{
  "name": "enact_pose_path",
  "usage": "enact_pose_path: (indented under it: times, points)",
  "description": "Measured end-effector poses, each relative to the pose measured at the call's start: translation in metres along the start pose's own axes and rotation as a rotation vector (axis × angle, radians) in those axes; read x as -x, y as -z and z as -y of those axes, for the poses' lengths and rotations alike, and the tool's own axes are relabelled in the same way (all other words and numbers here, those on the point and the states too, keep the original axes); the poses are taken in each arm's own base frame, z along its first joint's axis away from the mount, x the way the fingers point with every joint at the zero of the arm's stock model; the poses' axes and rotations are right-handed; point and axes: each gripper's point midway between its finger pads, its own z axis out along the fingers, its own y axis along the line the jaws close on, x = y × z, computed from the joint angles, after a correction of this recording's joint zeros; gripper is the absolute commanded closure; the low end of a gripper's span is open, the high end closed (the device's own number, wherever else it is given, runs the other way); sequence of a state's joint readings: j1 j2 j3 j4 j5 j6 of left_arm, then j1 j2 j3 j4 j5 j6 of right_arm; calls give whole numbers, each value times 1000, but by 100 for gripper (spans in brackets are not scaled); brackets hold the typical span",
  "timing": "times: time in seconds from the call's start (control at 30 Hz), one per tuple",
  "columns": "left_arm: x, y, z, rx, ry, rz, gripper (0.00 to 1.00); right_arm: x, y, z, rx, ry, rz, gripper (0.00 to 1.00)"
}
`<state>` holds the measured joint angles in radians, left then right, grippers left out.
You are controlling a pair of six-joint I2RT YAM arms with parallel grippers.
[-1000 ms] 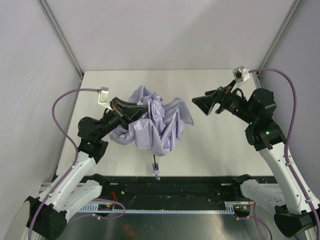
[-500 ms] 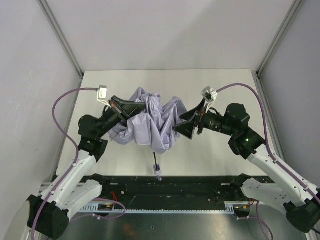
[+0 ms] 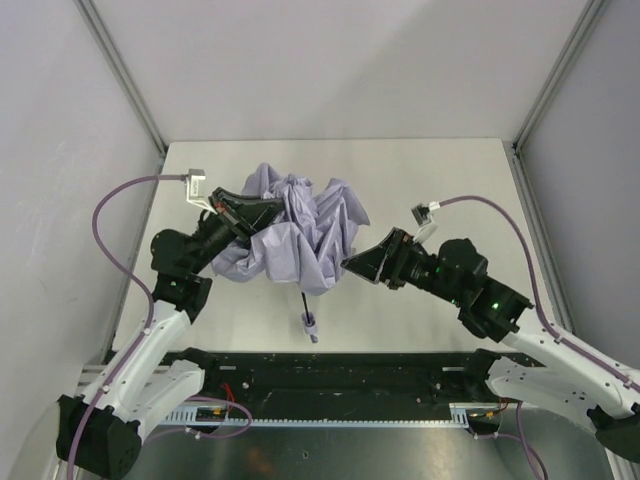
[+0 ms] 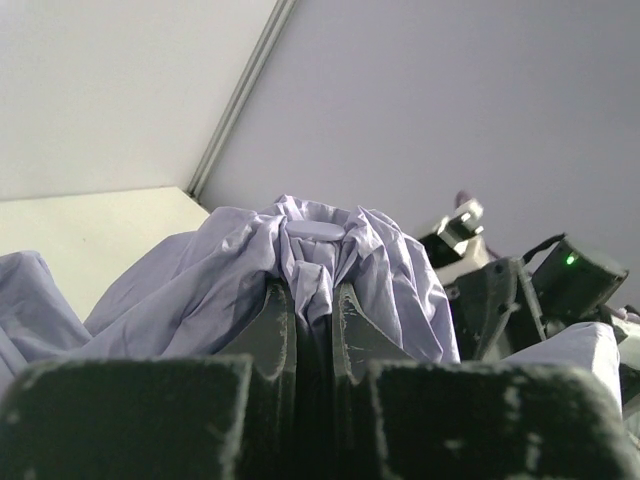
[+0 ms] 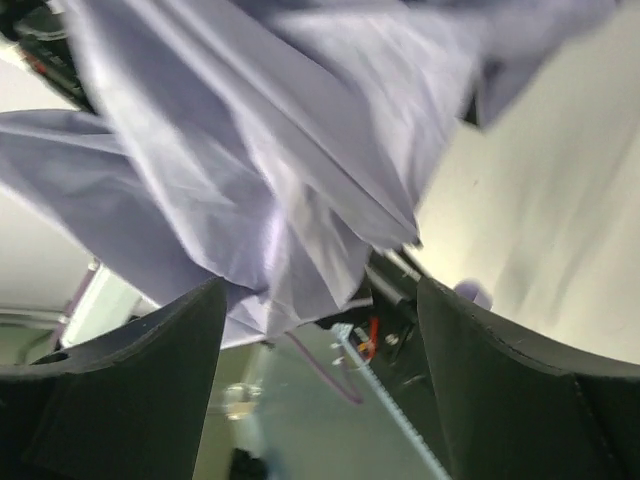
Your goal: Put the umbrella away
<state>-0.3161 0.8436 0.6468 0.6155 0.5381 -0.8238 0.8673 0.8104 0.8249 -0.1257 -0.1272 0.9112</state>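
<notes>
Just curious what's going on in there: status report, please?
Left gripper shut on umbrella. Right gripper open at its right edge. Crumpled heap, shaft extended toward near edge. No obstruction seen.

Item one — my left gripper [image 4: 312, 290]: two dark, scuffed fingers [image 4: 272, 330] drawn nearly together, with a fold of cloth pinched between them.
Item two: the umbrella [image 4: 200, 290], pale lavender, bunched and creased, rising just past my fingertips, with a flat round cap [image 4: 315, 231] at its top.
Item three: the table [image 4: 80, 230], cream, showing at the left behind the cloth.
Item four: the right arm [image 4: 560, 290], black, beside the cloth on the right, with a green light [image 4: 570, 260] lit on it.
Backdrop — grey wall [image 4: 450, 100] and a slanting metal post [image 4: 245, 95].
</notes>
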Motion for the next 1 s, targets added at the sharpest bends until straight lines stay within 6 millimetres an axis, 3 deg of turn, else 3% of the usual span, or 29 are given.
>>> enact_pose_path:
  times: [0.23, 0.43, 0.5, 0.7, 0.87, 1.0]
  points:
    - [11, -2, 7, -18, -73, 22, 100, -37, -23, 18, -47, -312, -75, 33]
    - [11, -2, 7, -24, -95, 19, 100, -35, -28, -3, 25, -393, -72, 30]
    - [10, -2, 8, -28, -103, 16, 100, -35, -27, -9, 42, -397, -71, 33]
    - [10, -2, 8, -32, -111, 12, 100, -41, -24, -20, 68, -404, -81, 56]
    - [10, -2, 8, -33, -114, 13, 100, -47, -29, -23, 84, -410, -96, 94]
    - [11, -2, 7, -29, -133, 16, 100, -47, -28, -24, 103, -378, -91, 100]
